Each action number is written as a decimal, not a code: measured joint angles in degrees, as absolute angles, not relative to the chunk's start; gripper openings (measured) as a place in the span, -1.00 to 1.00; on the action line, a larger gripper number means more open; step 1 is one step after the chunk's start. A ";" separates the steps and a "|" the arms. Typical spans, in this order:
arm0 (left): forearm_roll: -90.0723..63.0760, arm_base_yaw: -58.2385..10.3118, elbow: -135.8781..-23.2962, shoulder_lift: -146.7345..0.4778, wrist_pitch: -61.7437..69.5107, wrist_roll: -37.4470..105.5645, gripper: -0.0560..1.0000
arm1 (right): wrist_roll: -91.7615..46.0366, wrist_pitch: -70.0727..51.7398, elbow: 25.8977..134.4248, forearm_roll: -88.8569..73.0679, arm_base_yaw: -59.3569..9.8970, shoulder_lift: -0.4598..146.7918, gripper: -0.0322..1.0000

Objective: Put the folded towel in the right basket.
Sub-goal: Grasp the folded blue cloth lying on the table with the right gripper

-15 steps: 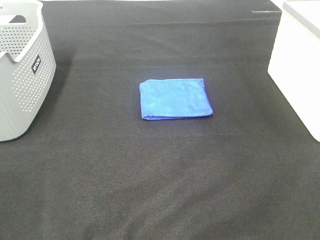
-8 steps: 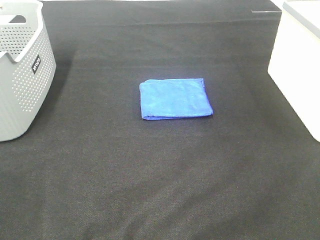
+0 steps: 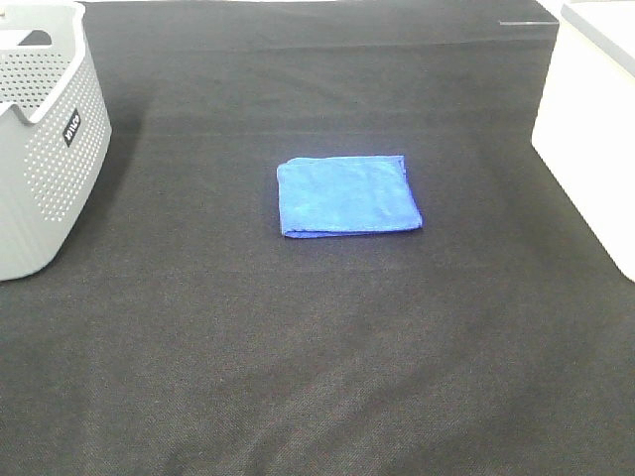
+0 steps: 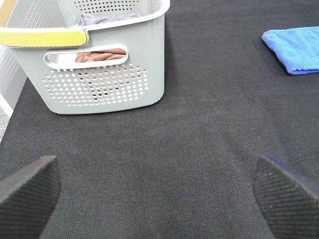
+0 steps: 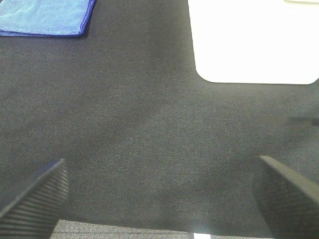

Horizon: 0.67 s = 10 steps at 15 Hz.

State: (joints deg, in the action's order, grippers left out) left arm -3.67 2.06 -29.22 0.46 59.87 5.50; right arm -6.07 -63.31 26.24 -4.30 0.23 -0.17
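The folded towel (image 3: 347, 195) lies flat mid-frame on the dark worktop (image 3: 317, 377), between the grey basket (image 3: 45, 149) at upper left and the white right basket (image 3: 590, 149) at the right edge. The left jaws and right jaws are both spread wide, well apart from the towel.

Even bright light, overexposed whites

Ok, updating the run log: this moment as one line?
towel: folded, flat on table | left gripper: open | right gripper: open | right basket: apart from towel
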 joint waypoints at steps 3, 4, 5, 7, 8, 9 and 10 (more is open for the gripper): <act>-3.67 2.06 -29.22 0.46 59.87 5.50 0.97 | -6.13 -63.31 26.24 -4.30 0.23 -0.17 0.93; -3.67 2.06 -29.22 0.46 59.87 5.50 0.97 | -6.13 -63.31 26.24 -4.30 0.23 -0.17 0.93; -3.67 2.06 -29.22 0.46 59.87 5.50 0.97 | -6.13 -63.31 26.24 -4.30 0.23 -0.17 0.93; -3.67 2.06 -29.22 0.46 59.87 5.50 0.97 | -6.13 -63.31 26.24 -4.30 0.23 -0.17 0.93; -3.67 2.06 -29.22 0.46 59.87 5.50 0.97 | -6.13 -63.31 26.24 -4.30 0.23 -0.17 0.93; -3.67 2.06 -29.22 0.46 59.87 5.50 0.97 | -6.13 -63.31 26.24 -4.30 0.23 -0.17 0.93; -3.67 2.06 -29.22 0.46 59.87 5.50 0.97 | -6.13 -63.31 26.24 -4.30 0.23 -0.17 0.93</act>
